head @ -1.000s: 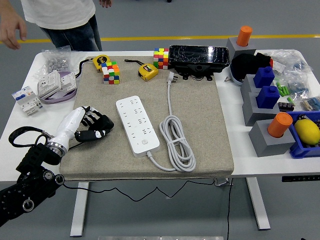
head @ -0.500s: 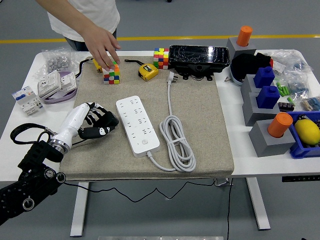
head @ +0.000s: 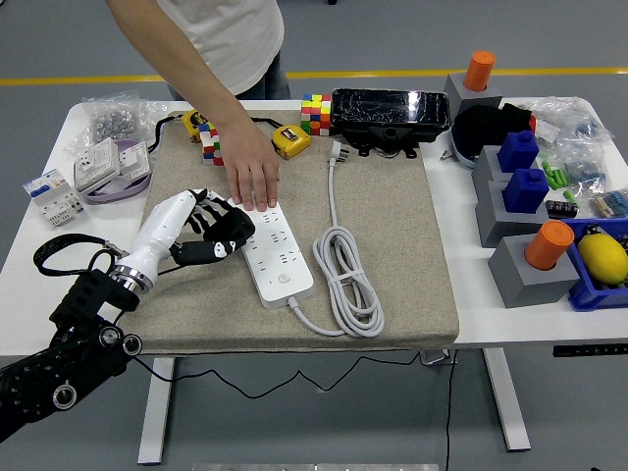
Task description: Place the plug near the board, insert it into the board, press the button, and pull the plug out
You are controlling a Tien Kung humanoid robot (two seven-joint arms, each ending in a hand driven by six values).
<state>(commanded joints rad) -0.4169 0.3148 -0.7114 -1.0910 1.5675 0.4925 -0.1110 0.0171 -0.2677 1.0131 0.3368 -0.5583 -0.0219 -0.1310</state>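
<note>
Fingers (head: 221, 235) of the robot's left hand (head: 201, 231) are curled around a black plug and hold it; their black tips lie at the left edge of the white power strip (head: 271, 246), seemingly touching it, though the angle makes contact hard to confirm. That hand, white-backed with a black palm, comes in on the left arm (head: 69, 343) from the lower left corner, across the beige mat (head: 392, 245) that covers the middle of the white worktop (head: 471, 324). A person's hand (head: 253, 175) reaches down from the far side and rests flat on the far end of the power strip, just above the robot's fingers. The strip lies lengthwise on the mat, its button near the end closest to the robot. Its white cable (head: 348, 280) runs out from the near end, lies coiled just to the right of the strip, then runs straight toward the far edge, where its own plug (head: 339, 152) lies on the mat, unplugged and well apart from the strip's sockets. Just beyond the plug sits a black box (head: 391, 115), with a colour cube (head: 315, 113) beside it on the left, a yellow tape measure (head: 290, 140) near that, and another colour cube (head: 209, 142) partly hidden behind the person's forearm. At the far left of the worktop lie white switch parts (head: 98, 165) and a bag of small pieces (head: 113, 120). On the right stand grey blocks (head: 525, 270) carrying orange cylinders (head: 548, 245) and blue pieces (head: 525, 188), with a yellow object (head: 601, 257) in a blue bin.
</note>
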